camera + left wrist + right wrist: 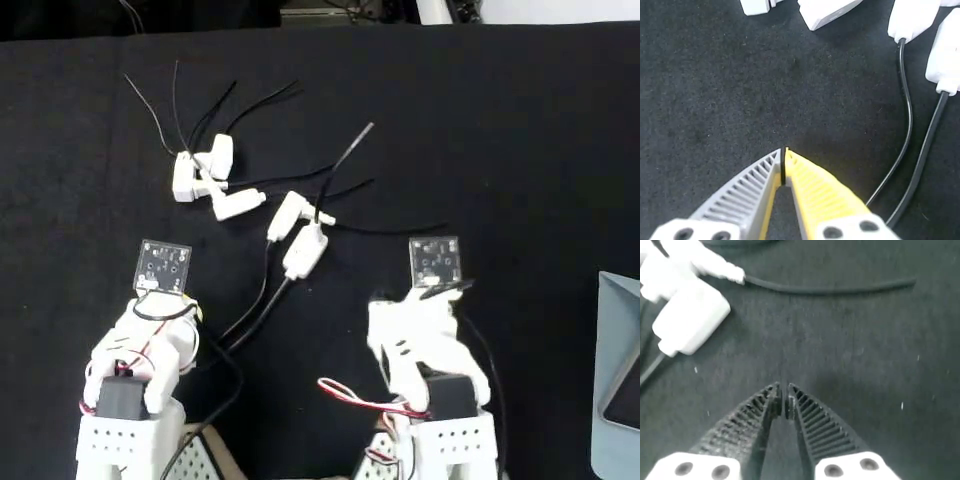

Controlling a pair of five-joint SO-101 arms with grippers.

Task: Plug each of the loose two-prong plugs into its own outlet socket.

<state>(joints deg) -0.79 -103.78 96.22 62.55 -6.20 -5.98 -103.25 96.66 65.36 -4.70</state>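
High view: far above, looks down on the black table (500, 150).
Left wrist view: near the table, looks past left gripper (784, 152).
Right wrist view: equally near, past right gripper (783, 389).
Shared: white sockets (303, 250), in the wrist views' upper corners.

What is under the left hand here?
Bare black cloth lies under the shut left hand; two black cables run beside it, not beneath. The patch directly below its fingers is only partly covered, and bare cloth shows between them.

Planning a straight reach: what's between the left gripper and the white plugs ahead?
Bare cloth between left gripper and plugs, in the left wrist view; cables run alongside.
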